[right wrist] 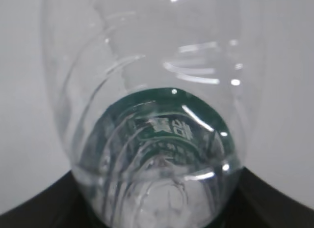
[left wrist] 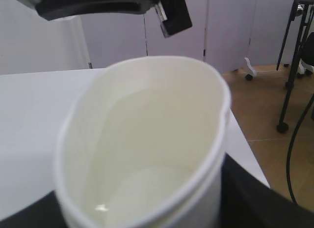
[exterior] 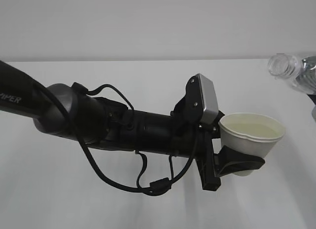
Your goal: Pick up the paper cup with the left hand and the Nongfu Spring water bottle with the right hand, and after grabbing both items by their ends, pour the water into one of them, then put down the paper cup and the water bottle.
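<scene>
Left hand (exterior: pixel 232 162) clamped on the paper cup (exterior: pixel 251 140), black jaws wrapped around the lower part of the cup wall, cup upright and lifted above the white table (exterior: pixel 123 199). Rim squeezed out of round, an oval in the left wrist view, where the paper cup (left wrist: pixel 147 149) fills most of the picture. Inside the cup, a pale cream wall and a level liquid surface: the water (exterior: pixel 254 129), reaching high up the wall in the exterior view; in the left wrist view the water (left wrist: pixel 147 188) lies near the bottom of the picture with a small bright glint on it. Grey rectangular block (exterior: pixel 208 98) just left of the cup, above the jaws; looping black cables (exterior: pixel 148 187) left of the cup, hanging under the arm.

Right of the cup and higher, at the frame edge: the Nongfu Spring water bottle (exterior: pixel 291 68), uncapped, tilted, open neck pointing left toward the cup, well apart from the rim. Only neck and shoulder visible in the exterior view.

Right wrist view: Nongfu Spring water bottle (right wrist: pixel 157 139) seen along its length from the base end, clear ribbed plastic, dark green label band with white mark showing through. Right hand (right wrist: pixel 157 213) grasping the bottle at that base end, dark jaw edges visible at both lower corners beside the plastic. Water level inside the bottle: cannot tell.
</scene>
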You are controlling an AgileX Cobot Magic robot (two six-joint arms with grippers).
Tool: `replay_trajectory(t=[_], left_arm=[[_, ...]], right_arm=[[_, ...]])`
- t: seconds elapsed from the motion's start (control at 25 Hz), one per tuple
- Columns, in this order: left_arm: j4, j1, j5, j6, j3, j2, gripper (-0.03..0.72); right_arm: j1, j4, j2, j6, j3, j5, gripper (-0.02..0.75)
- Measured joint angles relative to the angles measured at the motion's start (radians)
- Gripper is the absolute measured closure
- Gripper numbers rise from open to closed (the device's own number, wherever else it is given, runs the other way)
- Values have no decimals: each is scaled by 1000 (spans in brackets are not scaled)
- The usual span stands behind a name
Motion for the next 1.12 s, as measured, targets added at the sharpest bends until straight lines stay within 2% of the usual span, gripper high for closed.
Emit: replay_trajectory(t=[0.2, 0.48, 1.12], left_arm=[[0, 0, 0, 0, 0, 0, 265], [0, 0, 0, 0, 0, 0, 265], [0, 0, 2, 0, 0, 0, 265]], right_arm=[[0, 10, 0, 68, 0, -54, 291], [0, 96, 0, 182, 0, -106, 291], [0, 113, 0, 589, 0, -174, 291]])
